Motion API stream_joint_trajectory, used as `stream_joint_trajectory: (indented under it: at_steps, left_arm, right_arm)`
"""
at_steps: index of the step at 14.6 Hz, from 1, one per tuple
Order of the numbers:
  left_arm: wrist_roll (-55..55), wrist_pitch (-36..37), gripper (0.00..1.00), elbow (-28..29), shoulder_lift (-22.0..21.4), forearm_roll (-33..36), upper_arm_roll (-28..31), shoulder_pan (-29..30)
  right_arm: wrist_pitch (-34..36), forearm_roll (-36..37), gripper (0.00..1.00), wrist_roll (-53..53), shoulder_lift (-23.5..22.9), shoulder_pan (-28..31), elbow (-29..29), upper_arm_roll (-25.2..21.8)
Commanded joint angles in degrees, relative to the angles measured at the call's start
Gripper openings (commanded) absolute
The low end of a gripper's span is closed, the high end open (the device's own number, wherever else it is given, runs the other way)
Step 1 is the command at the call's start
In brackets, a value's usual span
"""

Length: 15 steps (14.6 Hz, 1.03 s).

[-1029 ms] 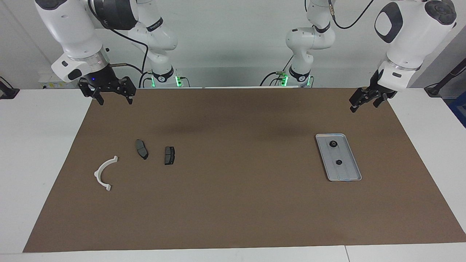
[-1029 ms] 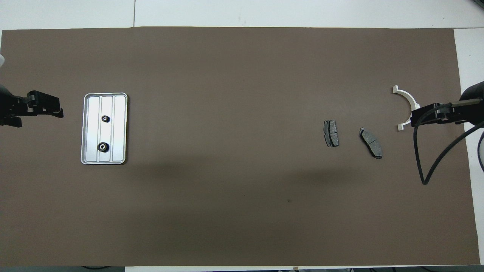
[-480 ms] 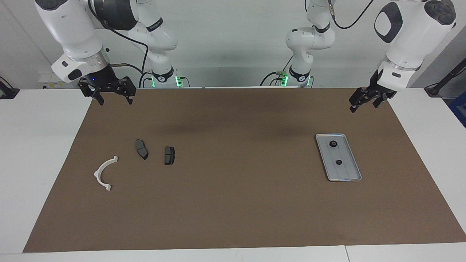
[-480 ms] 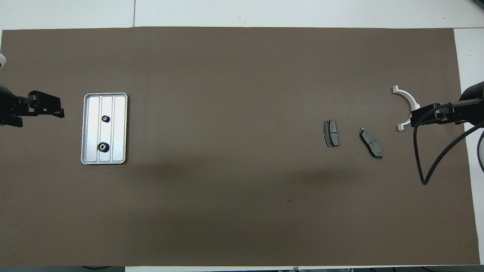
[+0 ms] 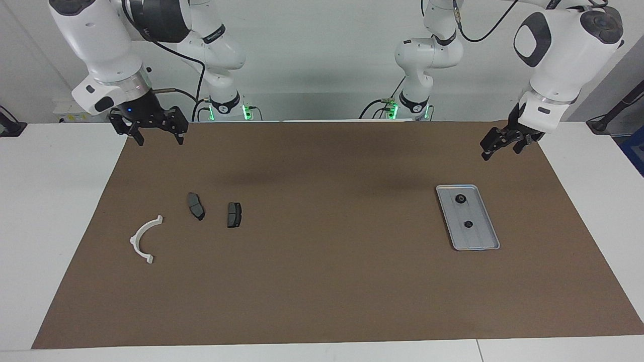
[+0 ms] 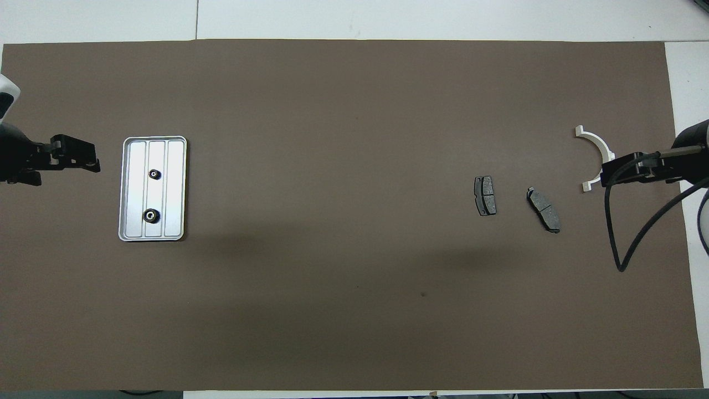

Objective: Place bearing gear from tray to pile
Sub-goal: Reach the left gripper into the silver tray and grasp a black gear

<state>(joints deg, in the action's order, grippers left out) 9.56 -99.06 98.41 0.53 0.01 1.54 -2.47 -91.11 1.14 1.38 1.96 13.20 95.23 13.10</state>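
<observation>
Left gripper [image 5: 492, 147] hangs in the air over the brown mat [image 5: 327, 281] at the left arm's end of the table, above bare mat between the tray [image 5: 480, 242] and the mat's edge by the robots; whether its fingers are parted I cannot tell. Right gripper [image 5: 157, 137] waits up over the mat's corner at the right arm's end, fingers spread, nothing between them. Tray lies flat, two small dark bearing gears [image 5: 461, 199] on its middle strip, apart from each other. Pile sits well apart toward the right arm's end: white bracket [image 5: 142, 239], then two dark pads [image 5: 195, 205] side by side, none touching. No lettering legible on tray, parts or arms. Wide bare mat between tray and pile; white table [image 5: 50, 201] borders the mat at both ends.
</observation>
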Motion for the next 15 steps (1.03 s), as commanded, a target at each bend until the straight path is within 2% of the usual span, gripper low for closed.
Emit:
stream_joint_trajectory:
  at_steps: [1,3,5,9,13,15]
  left_arm:
    - [-1.74,-8.83,1.0,8.61,-0.97,0.87,-0.31,1.15]
    - [-1.74,-15.6,1.0,14.24,-0.62,1.92,-0.31,1.23]
    - [-1.74,-19.57,1.0,16.45,1.38,1.92,-0.31,1.32]
    - [-2.09,-28.18,0.99,24.18,2.37,1.92,-0.31,1.5]
    - [-4.99,-28.99,0.95,26.65,3.95,1.92,-0.4,2.03]
    - [-5.34,-29.52,0.9,27.71,4.3,1.92,-0.4,2.38]
  right_arm:
    - [-0.03,-1.22,1.0,1.78,2.0,0.87,2.07,0.17]
    - [-0.2,-1.22,1.0,1.87,2.09,0.95,2.42,0.17]
    - [-0.29,-1.22,1.0,1.87,2.09,1.13,2.42,0.17]
    - [-0.38,-1.22,1.0,1.87,2.09,1.22,2.42,0.17]
    - [-0.38,-1.22,1.0,1.87,2.09,1.22,2.68,0.08]
    - [-0.38,-1.22,1.0,1.87,2.09,1.22,2.68,0.17]
